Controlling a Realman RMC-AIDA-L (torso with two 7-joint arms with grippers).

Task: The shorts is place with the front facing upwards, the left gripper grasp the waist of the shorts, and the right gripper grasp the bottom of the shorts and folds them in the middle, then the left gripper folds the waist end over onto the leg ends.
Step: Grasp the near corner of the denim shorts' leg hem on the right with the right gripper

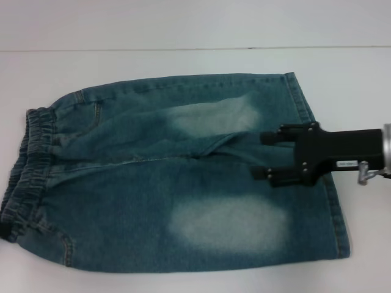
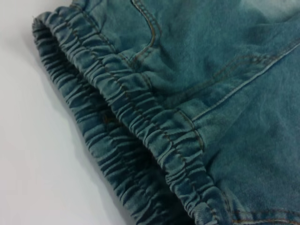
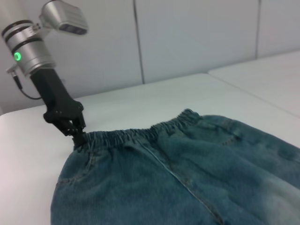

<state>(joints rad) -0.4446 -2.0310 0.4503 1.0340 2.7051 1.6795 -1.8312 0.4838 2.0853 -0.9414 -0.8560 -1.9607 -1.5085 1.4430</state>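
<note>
The shorts [image 1: 177, 177] lie flat on the white table [image 1: 183, 61], front up, waist toward the robot's left, leg ends toward its right. The left gripper [image 3: 77, 136] is at a corner of the elastic waistband [image 2: 140, 122], apparently pinching it. If only one layer is caught, the waist may slip or open during the fold. The right gripper [image 1: 266, 157] hovers over the leg ends near the crotch seam, fingers spread and holding nothing. If it closes here, away from the hem, the fold will likely be uneven.
</note>
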